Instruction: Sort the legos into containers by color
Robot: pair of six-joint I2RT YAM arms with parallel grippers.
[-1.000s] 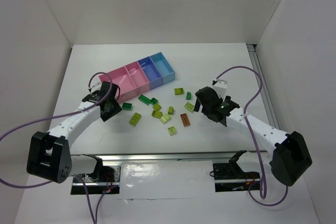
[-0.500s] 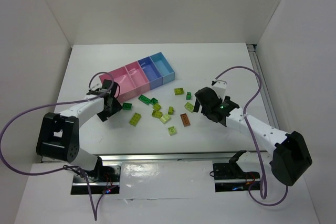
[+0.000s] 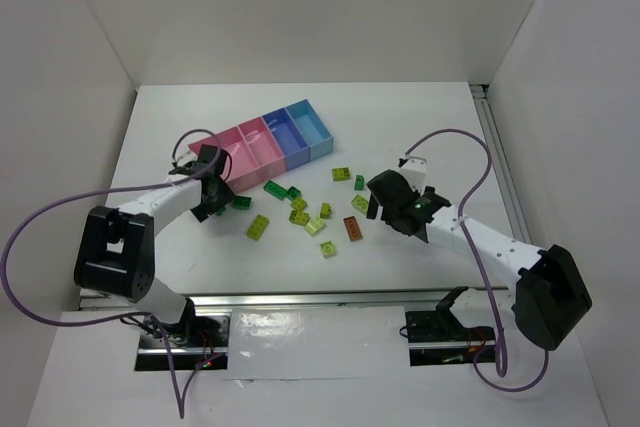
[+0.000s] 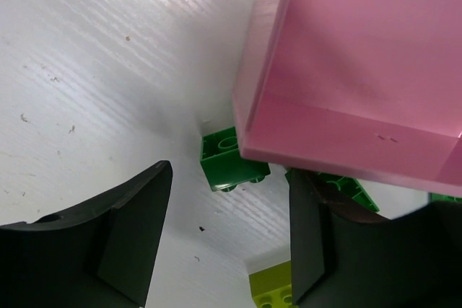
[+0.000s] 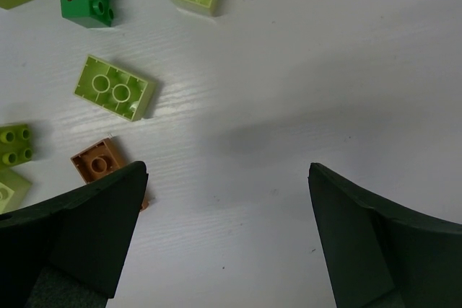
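Lying beside the pink container [image 4: 325,124] (outside it): a green lego [image 4: 229,156].

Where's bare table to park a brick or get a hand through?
Bare: the far strip of table behind the containers, the far right corner beyond the right pincer, and the near edge in front of the legos. Crowded: the scatter between containers and right pincer; left pincer sits by the pink end.
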